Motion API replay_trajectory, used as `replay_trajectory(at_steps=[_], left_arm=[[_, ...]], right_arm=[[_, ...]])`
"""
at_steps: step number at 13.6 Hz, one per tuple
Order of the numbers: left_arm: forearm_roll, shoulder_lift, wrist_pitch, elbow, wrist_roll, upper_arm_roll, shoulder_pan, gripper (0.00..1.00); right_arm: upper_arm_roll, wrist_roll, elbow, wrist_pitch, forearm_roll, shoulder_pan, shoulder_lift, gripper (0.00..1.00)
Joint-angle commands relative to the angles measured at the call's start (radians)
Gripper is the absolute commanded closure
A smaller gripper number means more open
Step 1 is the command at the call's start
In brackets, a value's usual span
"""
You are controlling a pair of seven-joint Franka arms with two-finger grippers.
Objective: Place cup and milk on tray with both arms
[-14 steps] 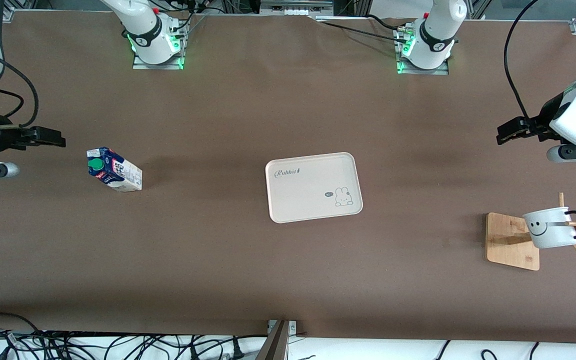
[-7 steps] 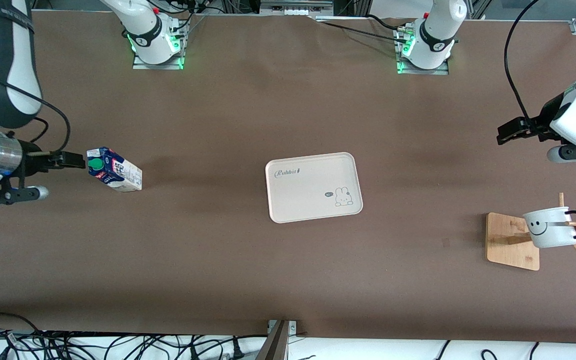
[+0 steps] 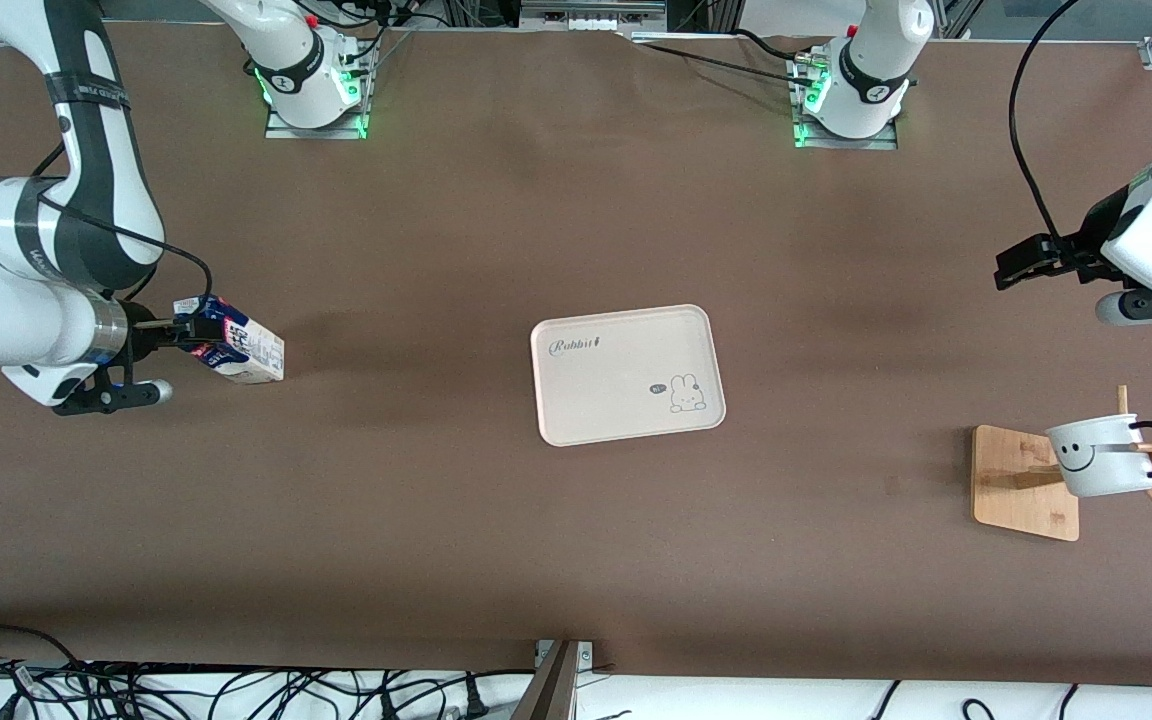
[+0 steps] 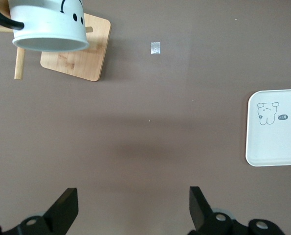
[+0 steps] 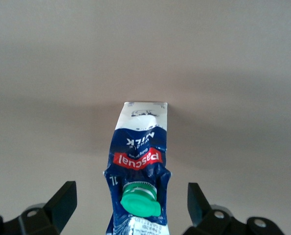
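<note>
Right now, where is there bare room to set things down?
The tray itself holds nothing. Bare table lies between it and the milk, and between it and the wooden rack holding the cup. Crowded: the right hand at the milk.

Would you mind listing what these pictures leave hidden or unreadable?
- Milk cap: front view, covered by the right gripper.
- Milk base: right wrist view, cut off by the frame edge.
- Cup handle: left wrist view, cropped at the corner.
- Tray: left wrist view, only one end shows.
- Tray's small label beside the bunny: front view, too small.
</note>
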Motion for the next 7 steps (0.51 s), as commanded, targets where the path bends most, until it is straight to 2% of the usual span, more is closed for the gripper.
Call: replay_trajectory(at_steps=[1, 7], left_arm=[[-0.013, 0.013, -0.007, 0.028, 0.014, 0.002, 0.003, 0.00], [-0.013, 0.013, -0.007, 0.028, 0.014, 0.002, 0.003, 0.00]], right_arm=[[0.003, -0.027, -0.060, 0.015, 0.008, -0.005, -0.029, 0.00], [-0.001, -0.069, -0.107, 0.015, 0.005, -0.011, -0.037, 0.00]])
